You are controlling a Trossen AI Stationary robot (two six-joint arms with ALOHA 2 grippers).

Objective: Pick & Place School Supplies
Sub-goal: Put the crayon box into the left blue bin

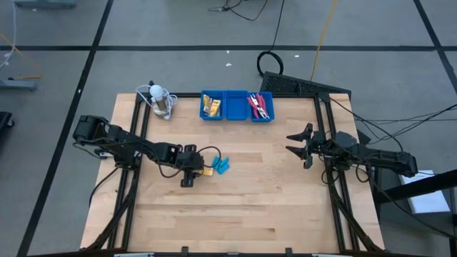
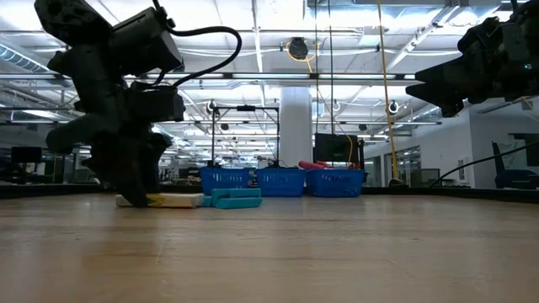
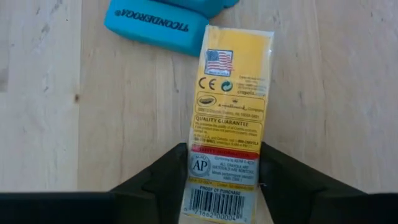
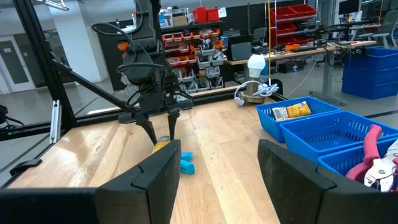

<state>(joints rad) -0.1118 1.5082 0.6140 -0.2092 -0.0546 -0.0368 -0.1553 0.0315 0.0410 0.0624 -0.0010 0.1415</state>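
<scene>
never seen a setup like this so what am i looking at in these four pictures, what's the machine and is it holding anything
Two dark robot arms work at a wooden table. One picture looks straight down, one looks level across the tabletop, and two come from cameras on the arms' wrists. The left gripper is down on the table, its fingers on either side of a yellow packet that lies flat beside light-blue pieces. The right gripper waits open in the air. At the far edge stands a blue tray holding another packet and red-handled pliers.

overhead, table-level and two wrist views share the wooden table [image 1: 235,200].
</scene>
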